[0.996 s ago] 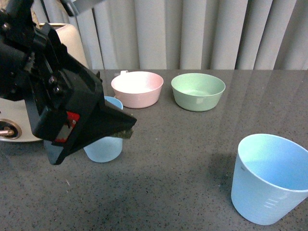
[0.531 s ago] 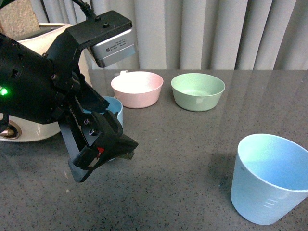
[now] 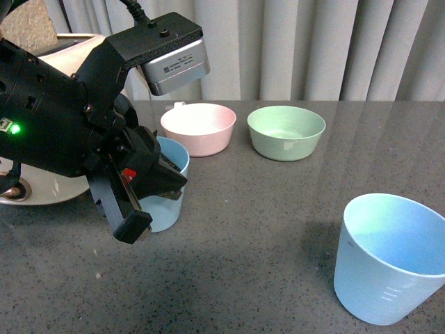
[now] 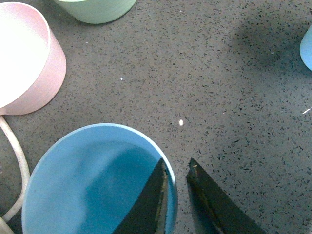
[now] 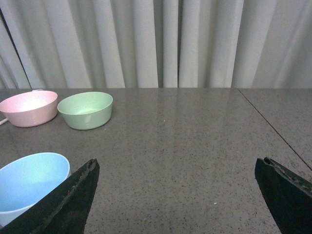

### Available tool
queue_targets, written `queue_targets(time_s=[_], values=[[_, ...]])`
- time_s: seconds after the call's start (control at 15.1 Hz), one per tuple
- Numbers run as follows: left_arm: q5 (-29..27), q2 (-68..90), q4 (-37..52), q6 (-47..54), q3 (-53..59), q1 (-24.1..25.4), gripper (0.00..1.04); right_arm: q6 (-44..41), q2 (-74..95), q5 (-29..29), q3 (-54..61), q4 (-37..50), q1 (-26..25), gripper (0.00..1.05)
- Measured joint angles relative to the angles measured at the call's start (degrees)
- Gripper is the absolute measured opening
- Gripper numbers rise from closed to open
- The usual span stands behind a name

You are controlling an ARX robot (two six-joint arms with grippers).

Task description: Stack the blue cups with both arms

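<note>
One blue cup [image 3: 169, 186] stands upright on the dark table left of centre, in front of the pink bowl. My left gripper [image 3: 158, 186] is shut on its rim, one finger inside and one outside; the left wrist view shows the cup [image 4: 87, 180] and the gripper [image 4: 176, 169] pinching its wall. The second blue cup [image 3: 389, 256] stands at the front right and also shows in the right wrist view [image 5: 30, 179]. My right gripper [image 5: 178, 175] is open and empty above bare table, to the right of that cup. The right arm is out of the front view.
A pink bowl [image 3: 199, 128] and a green bowl [image 3: 286, 131] sit side by side at the back. A cream appliance [image 3: 35, 184] stands at the left behind my left arm. A white cord [image 4: 17, 161] lies by the held cup. Grey curtains hang behind the table.
My left arm has swung and lowered; its gripper has closed on the rim of the left blue cup. The cup has shifted slightly. The other cup and bowls have not moved.
</note>
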State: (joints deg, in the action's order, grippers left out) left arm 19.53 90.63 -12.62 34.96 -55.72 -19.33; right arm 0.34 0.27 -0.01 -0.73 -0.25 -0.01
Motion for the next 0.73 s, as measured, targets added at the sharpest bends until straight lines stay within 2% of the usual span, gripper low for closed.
queue_targets(time_s=[0.07,0.27,0.6,0.73], values=[[0.15,-0.07,-0.31,0.02,-0.52,0.04,0.02,0.0,0.0,0.0,0.0,0.0,0.0,0.98],[0.7,-2.16,-1.46,0.02,-0.63,-1.66,0.02,0.0,0.0,0.02,0.0,0.0,0.0,0.98],[1.92,-5.29,-0.13,-0.5,0.5,-10.54,0.02,0.02,0.0,0.0,0.0,0.0,0.0,0.98],[1.77,-5.27,0.79,-1.09,1.49,-12.57,0.02,0.0,0.0,0.0,0.0,0.0,0.0,0.98]])
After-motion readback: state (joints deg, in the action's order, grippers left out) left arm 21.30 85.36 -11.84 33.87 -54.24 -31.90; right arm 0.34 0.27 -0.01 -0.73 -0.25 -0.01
